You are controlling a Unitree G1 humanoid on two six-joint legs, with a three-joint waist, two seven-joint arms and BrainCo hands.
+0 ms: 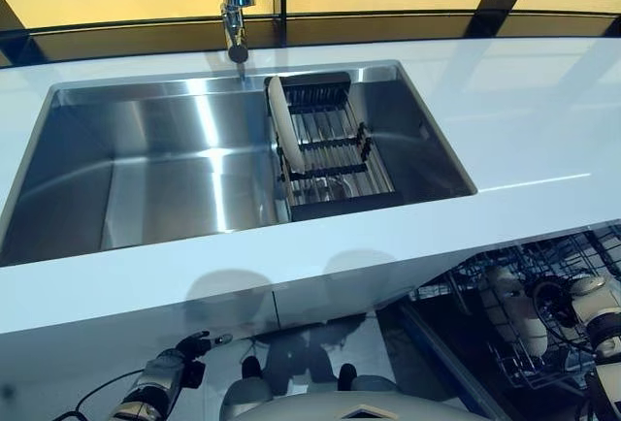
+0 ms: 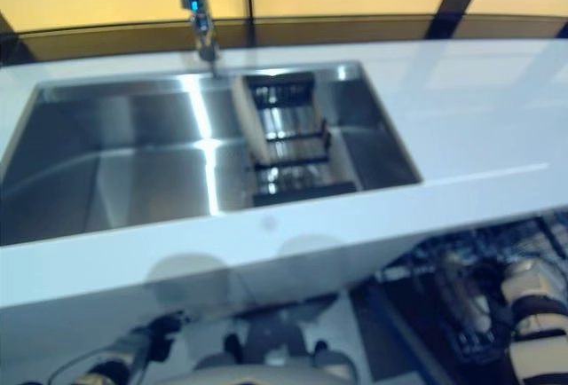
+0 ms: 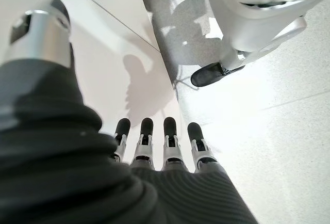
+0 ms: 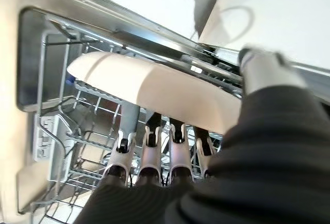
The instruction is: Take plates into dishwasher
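Note:
A cream plate (image 1: 284,125) stands on edge in the black drying rack (image 1: 330,154) inside the steel sink (image 1: 146,169). My right hand (image 4: 175,172) is low at the right, over the open dishwasher's wire rack (image 4: 82,141). It is opening to let go of a second cream plate (image 4: 154,87), with the fingers on one face and the thumb (image 4: 263,64) on the other. The plate stands between the rack's tines. My left hand (image 3: 154,146) hangs open and empty below the counter at the lower left, and it also shows in the left eye view (image 1: 170,372).
A white counter (image 1: 543,120) surrounds the sink, with a tap (image 1: 235,4) behind it. The pulled-out dishwasher rack (image 1: 572,256) is below the counter's front edge at the right. White cabinet fronts (image 3: 103,38) stand beside my left hand.

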